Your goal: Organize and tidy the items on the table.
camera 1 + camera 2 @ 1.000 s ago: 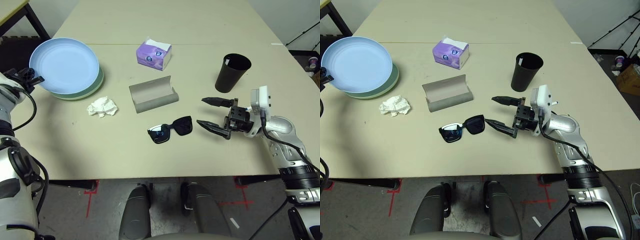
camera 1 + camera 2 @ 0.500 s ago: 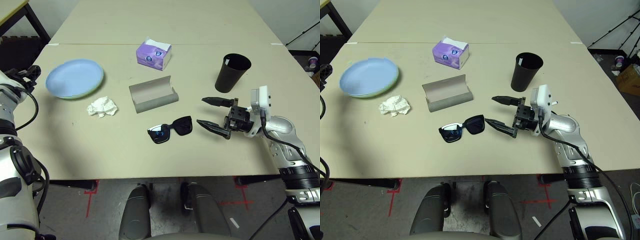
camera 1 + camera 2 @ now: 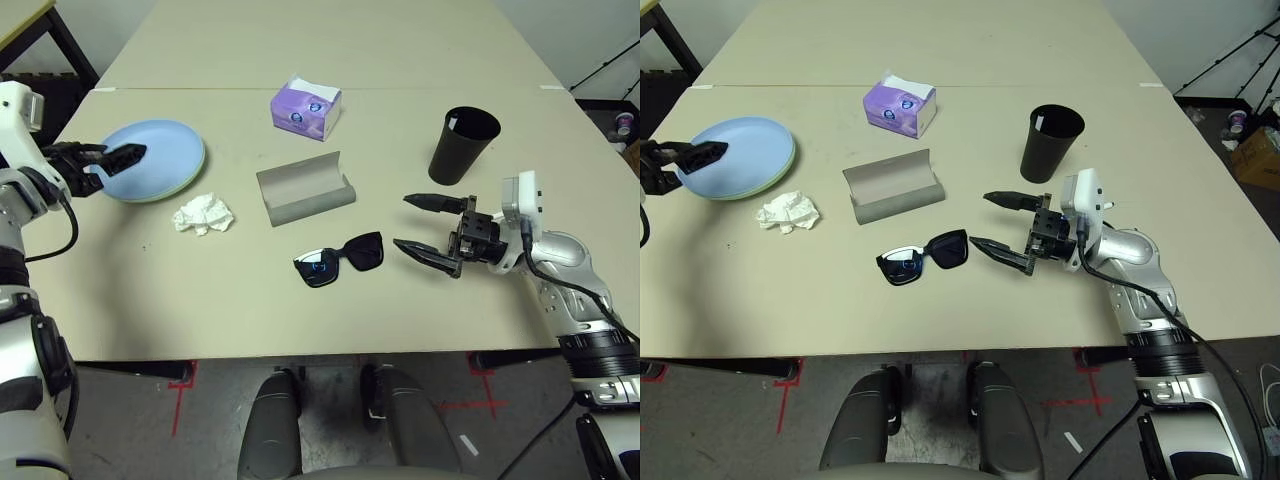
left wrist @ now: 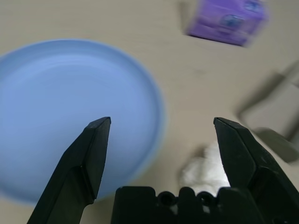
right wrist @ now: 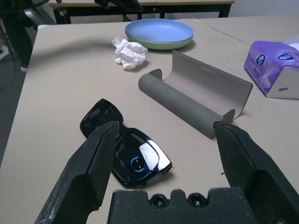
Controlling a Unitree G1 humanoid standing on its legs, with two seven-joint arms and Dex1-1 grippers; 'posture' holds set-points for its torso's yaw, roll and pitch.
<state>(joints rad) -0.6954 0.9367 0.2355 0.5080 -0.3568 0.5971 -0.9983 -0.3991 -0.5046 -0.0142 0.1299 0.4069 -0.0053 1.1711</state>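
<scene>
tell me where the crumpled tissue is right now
In the left eye view the crumpled tissue lies on the table's left half, just below the stacked plates and left of the open glasses case.

table (image 3: pixel 480 330): matt beige top, smooth
plates (image 3: pixel 165 160): smooth pale blue over green, soft sheen
tissue (image 3: pixel 203 214): crumpled white paper
glasses case (image 3: pixel 305 190): matt grey, cloth-like
sunglasses (image 3: pixel 340 260): glossy black plastic, reflective lenses
cup (image 3: pixel 463 146): matt black
tissue pack (image 3: pixel 306 107): glossy purple wrapper
gripper fingers (image 5: pixel 96 163): matt black plastic

Green plate (image 3: pixel 190 176) mostly hidden under blue plate (image 3: pixel 160 158), purple tissue box (image 4: pixel 227 19) perhaps motion-blurred
</scene>
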